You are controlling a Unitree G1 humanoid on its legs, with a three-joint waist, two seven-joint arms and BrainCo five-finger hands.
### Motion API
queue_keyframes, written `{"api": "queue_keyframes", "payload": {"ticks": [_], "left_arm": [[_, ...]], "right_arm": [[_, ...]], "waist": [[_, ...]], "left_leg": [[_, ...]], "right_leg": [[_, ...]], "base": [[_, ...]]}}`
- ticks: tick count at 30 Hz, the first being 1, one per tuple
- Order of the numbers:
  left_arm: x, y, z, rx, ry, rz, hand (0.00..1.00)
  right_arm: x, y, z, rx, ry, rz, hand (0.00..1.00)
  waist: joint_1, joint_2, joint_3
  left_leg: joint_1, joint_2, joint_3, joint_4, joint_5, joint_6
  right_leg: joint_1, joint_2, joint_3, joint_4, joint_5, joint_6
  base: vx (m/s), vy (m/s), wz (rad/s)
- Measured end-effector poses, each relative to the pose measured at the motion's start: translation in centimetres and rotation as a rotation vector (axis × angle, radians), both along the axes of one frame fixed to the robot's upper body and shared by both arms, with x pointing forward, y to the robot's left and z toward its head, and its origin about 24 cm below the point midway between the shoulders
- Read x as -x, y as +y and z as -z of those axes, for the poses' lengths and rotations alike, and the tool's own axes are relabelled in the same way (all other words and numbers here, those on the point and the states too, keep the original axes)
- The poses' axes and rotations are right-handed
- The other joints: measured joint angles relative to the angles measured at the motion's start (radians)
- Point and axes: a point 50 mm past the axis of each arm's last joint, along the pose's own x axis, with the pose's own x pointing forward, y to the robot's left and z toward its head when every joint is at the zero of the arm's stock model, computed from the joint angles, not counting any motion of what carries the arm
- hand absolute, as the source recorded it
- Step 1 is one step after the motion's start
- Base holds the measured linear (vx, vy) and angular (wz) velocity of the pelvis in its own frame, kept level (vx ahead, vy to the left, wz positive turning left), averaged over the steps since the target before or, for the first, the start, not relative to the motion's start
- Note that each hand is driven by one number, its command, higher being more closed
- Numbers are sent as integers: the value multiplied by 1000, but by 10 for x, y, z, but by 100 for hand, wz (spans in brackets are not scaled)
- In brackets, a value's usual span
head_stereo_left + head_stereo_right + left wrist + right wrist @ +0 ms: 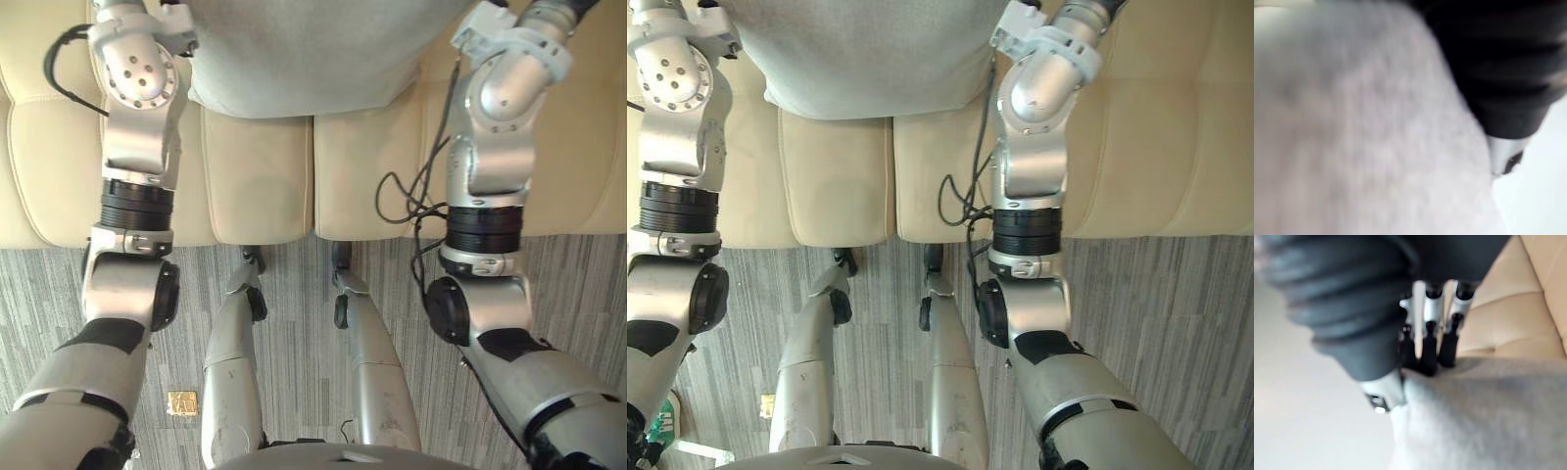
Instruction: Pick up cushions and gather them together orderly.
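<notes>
A large grey cushion (pixel 313 59) is held up over the beige sofa between my two arms, and its lower edge hangs above the seat. In the right wrist view my right hand (pixel 1430 338) lays straight, dark-tipped fingers on the edge of the grey cushion (pixel 1488 416), with the thumb against its side. In the left wrist view the grey fabric (pixel 1352 137) lies right against my left hand (pixel 1498 63). That hand's fingers are hidden by the cushion.
The beige leather sofa seat (pixel 260 186) spans the view, split by seams into sections. Below it lies grey striped carpet (pixel 578 284). A small gold square object (pixel 182 402) rests on the carpet at the lower left.
</notes>
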Motion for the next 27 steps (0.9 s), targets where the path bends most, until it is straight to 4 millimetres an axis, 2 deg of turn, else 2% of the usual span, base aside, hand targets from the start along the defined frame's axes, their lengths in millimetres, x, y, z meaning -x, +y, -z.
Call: {"api": "queue_keyframes", "payload": {"ticks": [5,9,11,15,19,21,24,25,26,27], "left_arm": [[7,27,-11,43,-26,-67,0],[14,49,-19,127,-57,-83,0],[16,53,-22,146,-67,-75,0],[11,63,-16,220,-35,-47,0],[9,70,-9,288,-23,8,0],[10,75,3,298,-12,3,0],[33,91,38,259,-42,-22,0],[43,101,57,258,-31,-59,0],[51,112,86,260,32,-104,0],[54,115,101,269,64,-117,0]], "right_arm": [[2,-19,-9,14,-5,-28,0],[-4,-34,-33,-29,5,-59,0],[-3,-40,-38,-38,3,-61,0],[-11,-53,-37,-69,49,-91,0],[-14,-54,-32,-103,62,-147,0],[-16,-58,-18,-102,86,-133,0],[-2,-86,35,-135,126,-71,0],[6,-98,56,-141,160,-30,0],[13,-111,84,-123,236,37,0],[16,-115,98,-107,279,59,0]], "waist": [[-1,-4,2],[1,-4,2],[0,-4,2],[3,-4,2],[1,-4,2],[1,-5,2],[1,-5,1],[0,-5,1],[-3,-5,1],[-6,-5,1]], "left_leg": [[-14,2,-2,-15,41,11],[-15,3,-19,-31,56,1],[-14,0,-33,-53,73,-3],[6,-9,-42,-103,104,-9],[33,-17,-42,-147,121,-15],[63,-22,-31,-180,129,-17],[83,-23,-31,-188,128,-15],[87,-24,-31,-187,130,-11],[99,-27,-30,-183,131,-9],[107,-28,-32,-179,130,-10]], "right_leg": [[-10,-2,-25,-2,1,-1],[-3,0,-47,-7,1,-1],[3,1,-57,-19,2,-3],[13,-1,-76,-23,2,-8],[17,-4,-79,-15,-3,-17],[29,-6,-78,-13,-5,-20],[47,-7,-82,-16,-13,-27],[49,-8,-83,-13,-15,-27],[57,-13,-84,-2,-27,-27],[64,-15,-84,7,-32,-25]], "base": [[70,-47,10],[63,-57,10],[54,-62,19],[37,-57,14],[33,-63,6],[37,-80,3],[68,-88,1],[89,-79,4],[91,-83,5],[92,-95,12]]}}
